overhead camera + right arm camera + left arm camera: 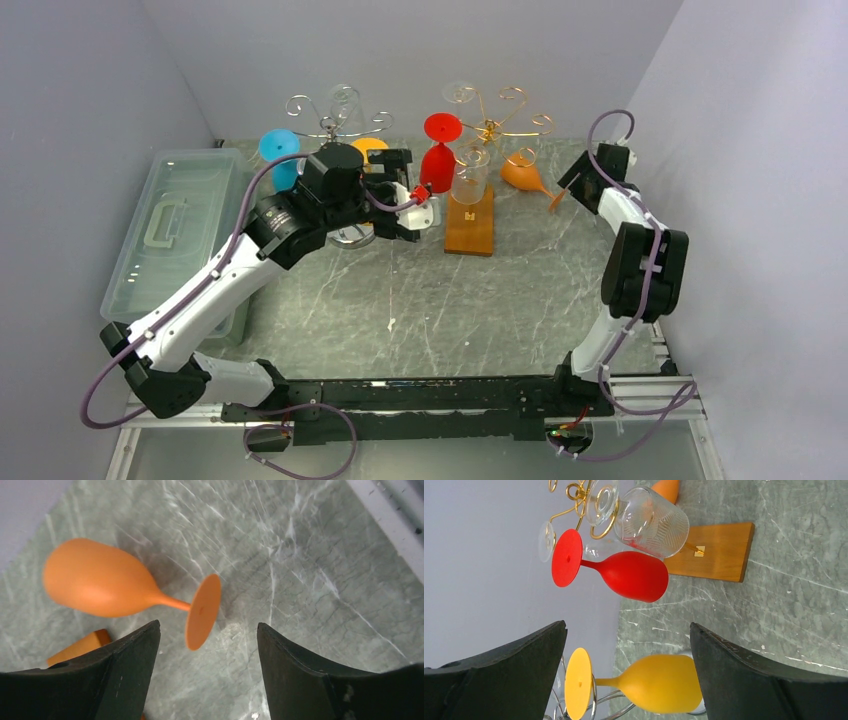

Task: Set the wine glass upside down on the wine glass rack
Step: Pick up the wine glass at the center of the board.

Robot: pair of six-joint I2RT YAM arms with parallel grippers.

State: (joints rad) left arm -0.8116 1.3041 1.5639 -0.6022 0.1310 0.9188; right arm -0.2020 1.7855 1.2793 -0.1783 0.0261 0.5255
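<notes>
**Mia:** Where is the orange glass (522, 175)?

**Ben:** It lies on its side on the surface (450, 310), just right of the gold rack (497, 122). Its cup end is nearest the rack. Its foot points away, toward the right tool (207, 630).

**Mia:** Does that tool hold it?

**Ben:** No. Its fingers are apart and hold nothing.

**Mia:** Is there room?

**Ben:** Lots in front of the rack. The side wall is near on the right. The left tool (628, 630), left of the rack, gapes wide and holds nothing.

Robot lab: walled bench (480, 310), alu rail (640, 384)
</notes>
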